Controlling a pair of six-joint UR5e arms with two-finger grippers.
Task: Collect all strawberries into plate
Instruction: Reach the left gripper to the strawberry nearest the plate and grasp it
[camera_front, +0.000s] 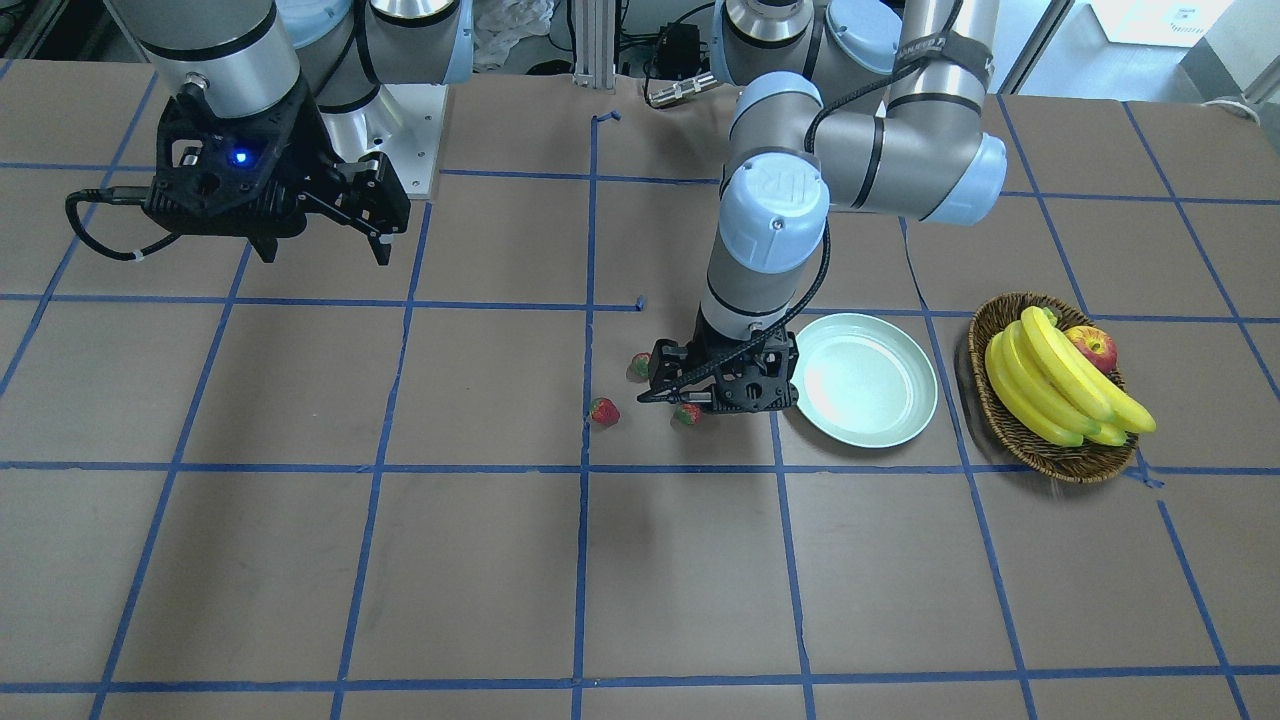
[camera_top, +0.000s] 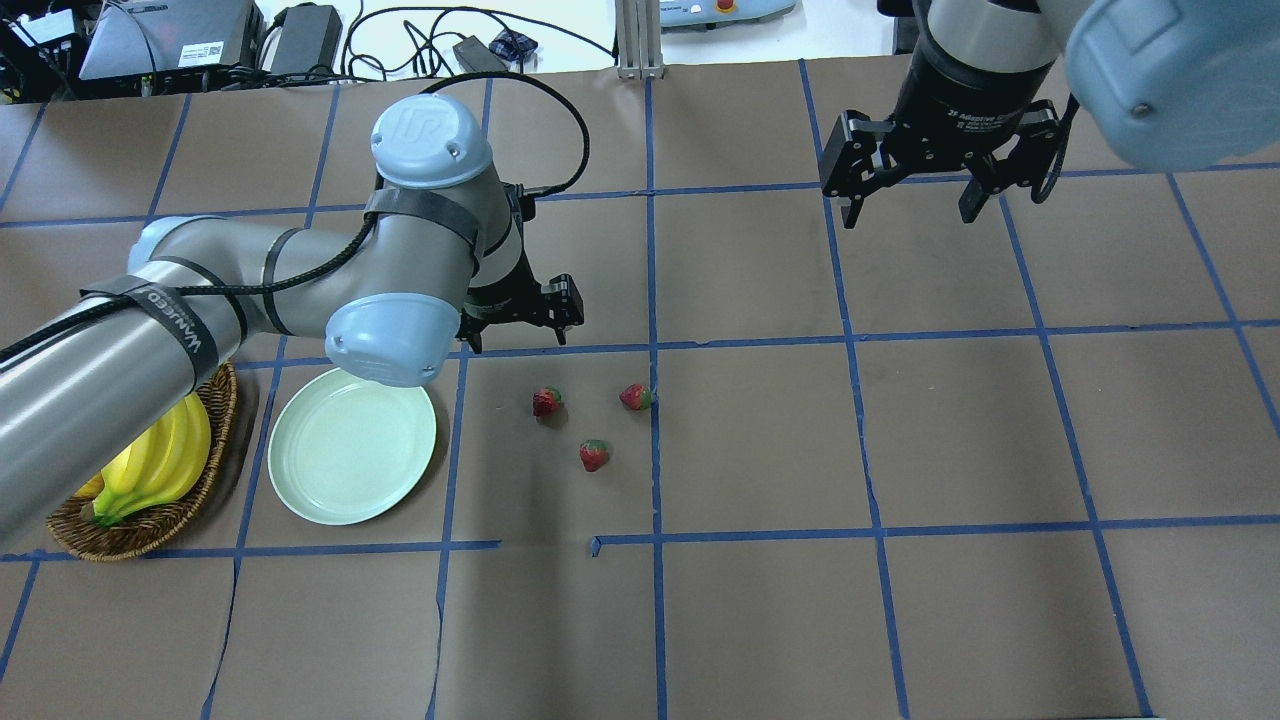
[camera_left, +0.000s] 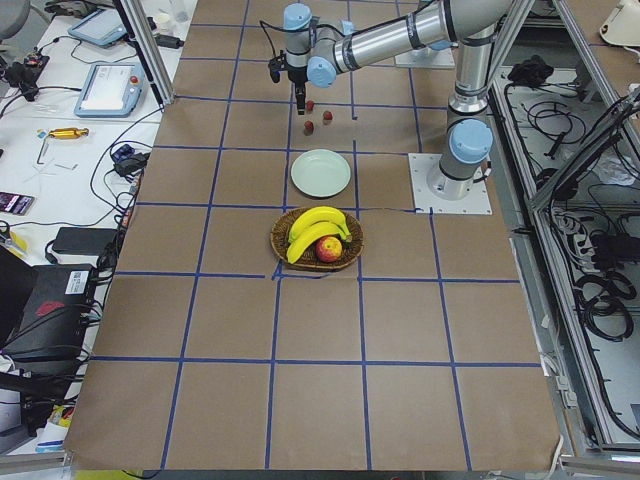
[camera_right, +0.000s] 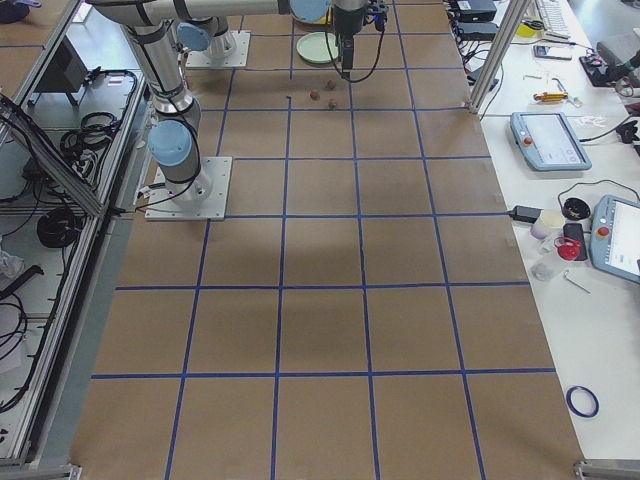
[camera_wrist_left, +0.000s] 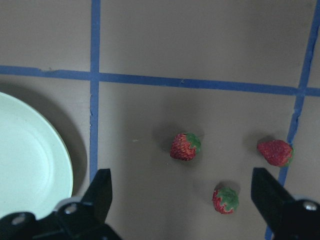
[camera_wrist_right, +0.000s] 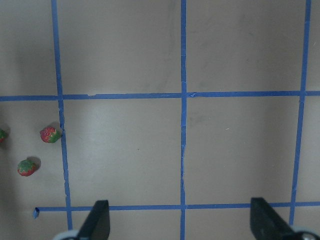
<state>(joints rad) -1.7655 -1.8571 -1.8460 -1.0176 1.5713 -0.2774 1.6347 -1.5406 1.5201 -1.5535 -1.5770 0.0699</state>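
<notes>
Left gripper (camera_wrist_left: 182, 200): nearest my wrist lens; its two fingers (camera_wrist_left: 100, 192) are spread wide with nothing between them, hanging above the table (camera_top: 900, 450) just beside the plate and over the berries.
Strawberry one (camera_wrist_left: 185, 146): I see it on the brown paper roughly midway between the spread fingers, apart from the plate; the same berry sits closest to the plate in the overhead view (camera_top: 546, 401).
Strawberry two (camera_wrist_left: 225, 199): lies near the first, green cap facing up toward my lens; overhead it is the one farthest toward the robot bases' edge (camera_top: 594, 455).
Strawberry three (camera_wrist_left: 275, 152): touching a blue tape line, farthest from the plate (camera_top: 636, 397).
Plate (camera_top: 352, 445): pale mint, nothing on it that I can see, toward the table's left end, between the berries and the basket.
Basket (camera_front: 1050, 400): brown wicker, nearer the left end than the plate, holding bananas (camera_front: 1060, 385) and an apple (camera_front: 1092, 347).
Right gripper (camera_top: 912, 195): I read it as spread apart and holding nothing, raised over the right half of the table, well apart from all berries.
Task status: none of the three berries lies in the plate.
</notes>
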